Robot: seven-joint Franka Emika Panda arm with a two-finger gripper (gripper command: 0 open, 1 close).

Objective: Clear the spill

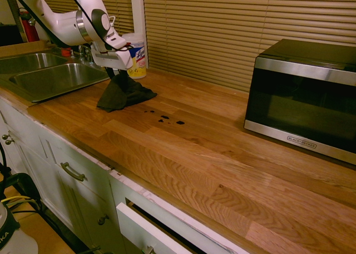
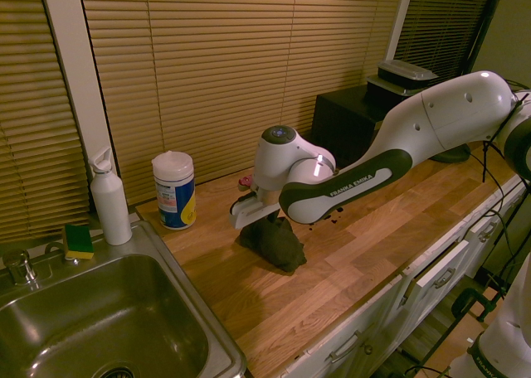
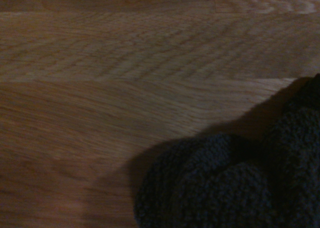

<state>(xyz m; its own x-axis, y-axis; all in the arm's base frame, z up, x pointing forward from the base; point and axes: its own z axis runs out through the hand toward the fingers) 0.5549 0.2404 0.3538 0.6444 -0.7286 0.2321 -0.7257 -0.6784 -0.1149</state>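
Note:
The spill (image 1: 164, 119) is a few small glossy dark drops on the light wood counter, just right of a dark cloth rag (image 1: 122, 93). Drops of the spill (image 2: 334, 215) also show under the arm in the second exterior view. My gripper (image 1: 114, 71) reaches down onto the top of the rag, which rises in a peak beneath it. From the other side my gripper (image 2: 264, 219) sits on the bunched rag (image 2: 275, 242). The wrist view shows the rag (image 3: 225, 188) close by on bare wood.
A wipes canister (image 1: 136, 56) stands just behind the rag, by the window blinds. The steel sink (image 1: 50, 78) lies beside it, with a white bottle (image 2: 109, 200) and a sponge (image 2: 79, 239) on its rim. A microwave (image 1: 306, 92) stands at the counter's far end. A drawer (image 1: 150, 226) hangs open below.

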